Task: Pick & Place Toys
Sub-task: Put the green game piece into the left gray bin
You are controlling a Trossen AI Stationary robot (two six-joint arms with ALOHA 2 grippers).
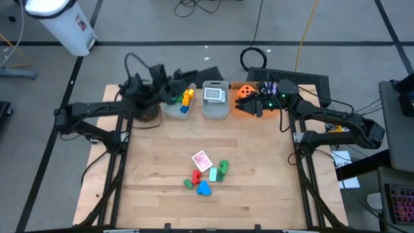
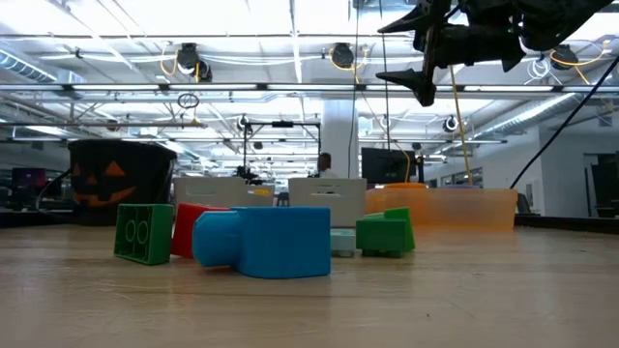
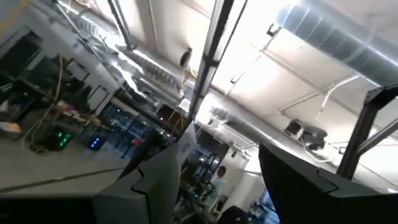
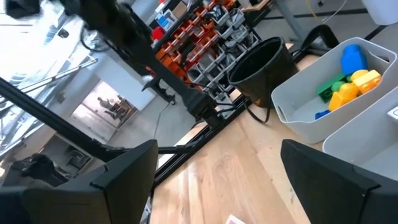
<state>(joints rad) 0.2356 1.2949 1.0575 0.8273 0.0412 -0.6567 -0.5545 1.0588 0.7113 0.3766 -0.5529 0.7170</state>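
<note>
1. The toys still to be moved lie in a small heap near the front middle of the table: a playing card, a red block, a blue block and two green blocks.
2. Some blocks are already in the left clear bin, with yellow and blue ones showing.
3. The middle bin holds what looks like a card or a box; it is hard to be sure from above.
4. The left gripper hangs over the left bin at the back. Its fingers are spread apart, with nothing between them.
5. The right gripper is up high over the orange tray. Its fingers are wide apart and hold nothing.
6. Both arms are far from the heap, so a long reach is needed.
7. What could go wrong: the toys lie close and touch each other. A finger coming down could push one block into the next and scatter them.
8. The card is flat and thin, so the fingers could slide over it and miss.
9. If both arms go to the heap together, they could bump.
</note>
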